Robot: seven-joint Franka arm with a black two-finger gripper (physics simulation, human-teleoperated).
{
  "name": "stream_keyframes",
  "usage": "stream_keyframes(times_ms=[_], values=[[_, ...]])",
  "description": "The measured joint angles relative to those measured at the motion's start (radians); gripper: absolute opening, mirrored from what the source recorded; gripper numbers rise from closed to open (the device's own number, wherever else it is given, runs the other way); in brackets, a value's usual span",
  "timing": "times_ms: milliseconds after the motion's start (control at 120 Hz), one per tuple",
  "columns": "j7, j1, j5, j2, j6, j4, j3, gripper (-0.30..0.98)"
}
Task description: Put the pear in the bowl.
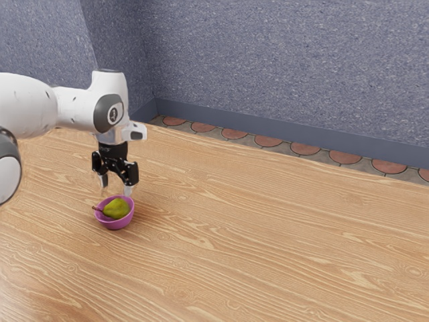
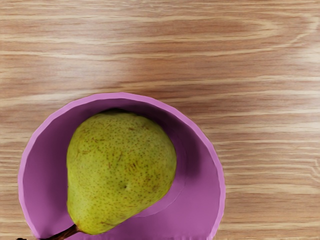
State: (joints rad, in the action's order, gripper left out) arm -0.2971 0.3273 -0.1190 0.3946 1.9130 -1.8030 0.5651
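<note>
The black gripper (image 1: 116, 186) hangs just above the bowl in the exterior view, its two fingers spread apart with nothing between them. Below it, the green pear (image 1: 116, 208) lies inside the small purple bowl (image 1: 116, 225), its stem reaching over the rim. In the wrist view the pear (image 2: 120, 167) rests on its side within the bowl (image 2: 207, 200), the stem pointing across the wall.
The bowl stands on a wooden table (image 1: 255, 235) that stretches toward the exterior view's right. Behind the table's far edge are a strip of round reddish floor tiles (image 1: 268, 141) and a speckled blue-grey wall (image 1: 288, 67).
</note>
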Motion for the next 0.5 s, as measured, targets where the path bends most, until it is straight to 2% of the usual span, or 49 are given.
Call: stream_keyframes(times_ms=[100,192,317,500], values=[[0.011,0.013,0.067,-0.198,-0.041,0.016,-0.078,0.65],[0.029,0.024,0.114,-0.330,-0.152,0.142,-0.144,0.66],[0.053,0.030,0.131,-0.366,-0.322,0.342,-0.237,0.67],[0.092,0.163,0.170,-0.367,-0.477,0.452,-0.210,0.68]])
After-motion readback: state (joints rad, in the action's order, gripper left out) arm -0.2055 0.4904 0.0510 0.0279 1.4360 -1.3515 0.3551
